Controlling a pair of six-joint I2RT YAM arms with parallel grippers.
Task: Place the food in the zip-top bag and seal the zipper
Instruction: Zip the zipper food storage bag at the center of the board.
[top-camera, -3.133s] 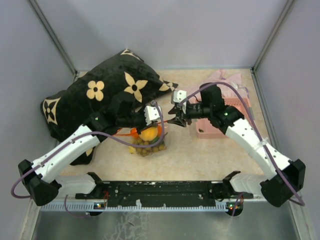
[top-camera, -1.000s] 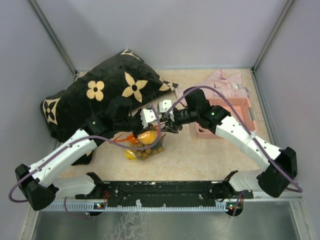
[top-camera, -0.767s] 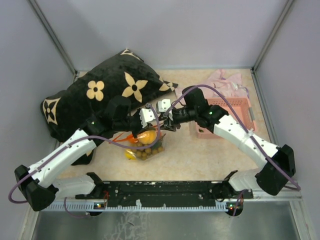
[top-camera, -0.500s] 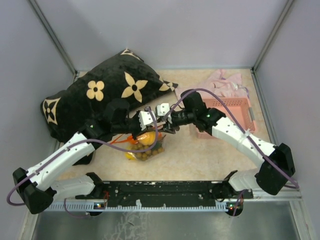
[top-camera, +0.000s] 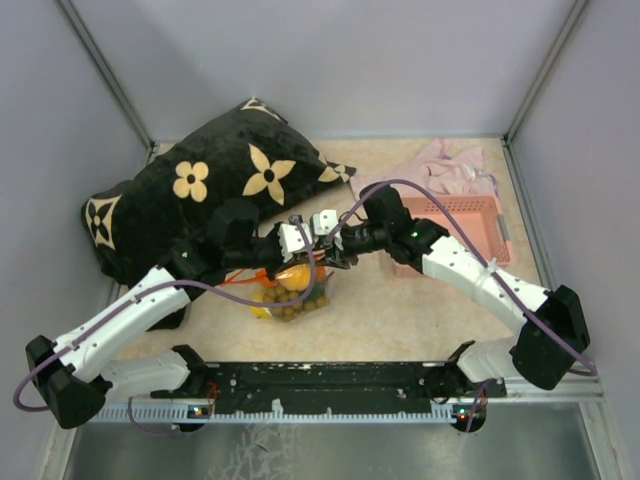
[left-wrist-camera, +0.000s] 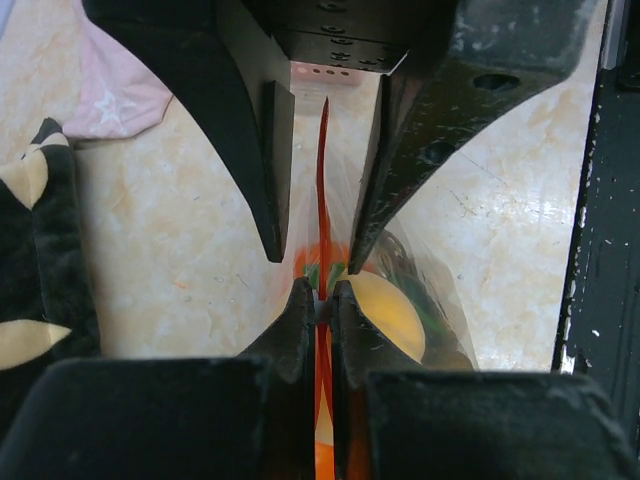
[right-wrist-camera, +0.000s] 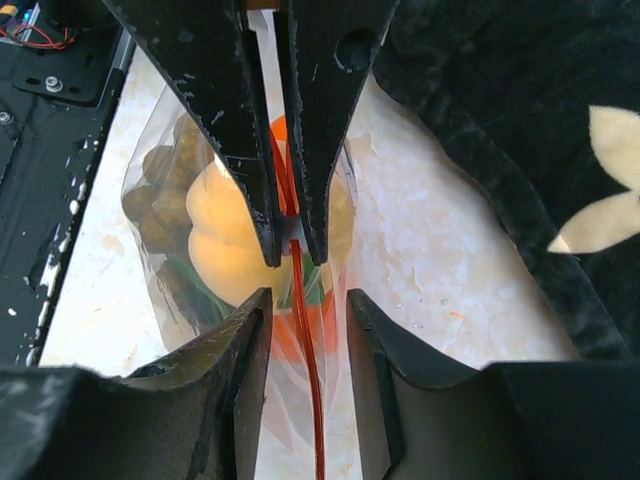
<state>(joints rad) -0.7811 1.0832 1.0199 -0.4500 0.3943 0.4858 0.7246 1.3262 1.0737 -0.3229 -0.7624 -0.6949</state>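
Note:
The clear zip-top bag (top-camera: 290, 290) stands on the table, held up by its orange-red zipper (left-wrist-camera: 322, 190). Inside it show a yellow lemon (right-wrist-camera: 225, 240), a brownish-green grape bunch (right-wrist-camera: 160, 195) and orange fruit (left-wrist-camera: 318, 262). My left gripper (left-wrist-camera: 320, 292) is shut on the zipper strip; it also shows in the top view (top-camera: 296, 243). My right gripper (right-wrist-camera: 305, 300) faces it, open, one finger on each side of the zipper (right-wrist-camera: 308, 360) without touching it; in the top view it (top-camera: 328, 243) sits right beside the left one.
A black cushion with cream flowers (top-camera: 190, 195) lies at the back left, close behind the left arm. A pink basket (top-camera: 450, 225) and a pale pink cloth (top-camera: 450, 165) lie at the back right. The black base rail (top-camera: 320, 385) runs along the near edge.
My right gripper has moved slightly left and down at the bag's mouth and straddles the zipper. The left gripper kept its hold and shifted slightly.

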